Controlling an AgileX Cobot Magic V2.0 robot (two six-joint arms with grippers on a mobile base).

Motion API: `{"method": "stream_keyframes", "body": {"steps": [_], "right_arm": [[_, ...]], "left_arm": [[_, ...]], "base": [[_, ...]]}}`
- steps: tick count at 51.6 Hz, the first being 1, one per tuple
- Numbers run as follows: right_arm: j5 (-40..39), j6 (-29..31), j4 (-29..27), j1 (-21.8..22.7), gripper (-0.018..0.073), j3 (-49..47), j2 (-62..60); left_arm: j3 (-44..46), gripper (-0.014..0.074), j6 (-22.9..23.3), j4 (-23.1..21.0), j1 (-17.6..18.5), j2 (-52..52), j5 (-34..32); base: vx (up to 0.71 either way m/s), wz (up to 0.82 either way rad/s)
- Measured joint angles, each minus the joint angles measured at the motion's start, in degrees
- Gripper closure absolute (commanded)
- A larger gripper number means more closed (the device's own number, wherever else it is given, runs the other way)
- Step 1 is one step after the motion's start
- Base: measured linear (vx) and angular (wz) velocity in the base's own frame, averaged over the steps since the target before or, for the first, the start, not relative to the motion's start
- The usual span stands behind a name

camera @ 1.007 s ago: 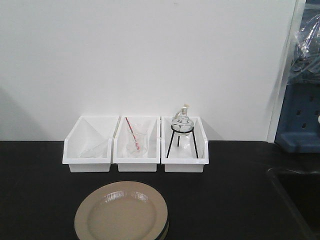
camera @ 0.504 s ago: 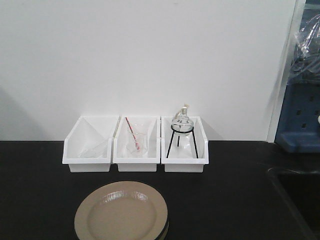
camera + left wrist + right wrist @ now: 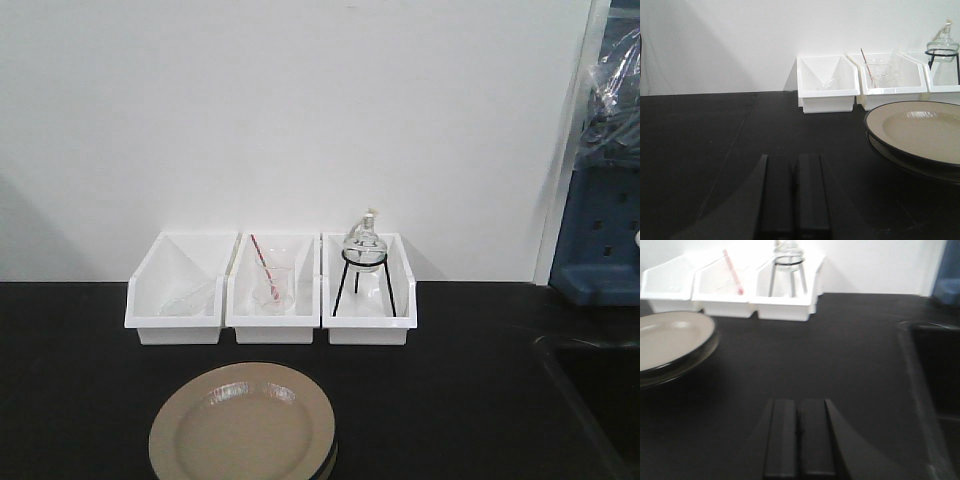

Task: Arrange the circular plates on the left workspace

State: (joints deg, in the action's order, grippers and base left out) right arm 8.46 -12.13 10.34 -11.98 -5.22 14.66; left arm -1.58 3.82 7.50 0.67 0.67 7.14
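Beige round ceramic plates (image 3: 243, 425) with dark rims sit stacked at the near middle of the black tabletop (image 3: 480, 400), in front of three white plastic bins (image 3: 271, 290) of glassware. The left claw (image 3: 790, 197) rests low on one side and the right claw (image 3: 799, 437) is moving down on the other, fingers pressed together and holding nothing, leaving the stack within reach of both.

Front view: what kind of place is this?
Probably a lab bench: a black benchtop with a sink basin, white bins holding glassware, and a round flask on a tripod stand. The stacked plates look staged.
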Motion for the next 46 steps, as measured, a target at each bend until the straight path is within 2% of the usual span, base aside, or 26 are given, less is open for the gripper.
{"method": "stream_keyframes", "body": {"steps": [6, 13, 46], "right_arm": [[-0.2, -0.2, 0.1, 5.5, 0.0563, 6.0, -10.4], [-0.7, -0.2, 0.1, 9.9, 0.0563, 6.9, -15.0], [-0.2, -0.2, -2.1, 10.5, 0.0563, 6.9, -15.2]], "left_arm": [[0.0, 0.0594, 0.0, 0.0, 0.0, 0.0, 0.0], [0.0, 0.0594, 0.0, 0.0, 0.0, 0.0, 0.0], [0.0, 0.0594, 0.0, 0.0, 0.0, 0.0, 0.2]], "base": [[0.0, 0.0], [0.0, 0.0], [0.0, 0.0]]}}
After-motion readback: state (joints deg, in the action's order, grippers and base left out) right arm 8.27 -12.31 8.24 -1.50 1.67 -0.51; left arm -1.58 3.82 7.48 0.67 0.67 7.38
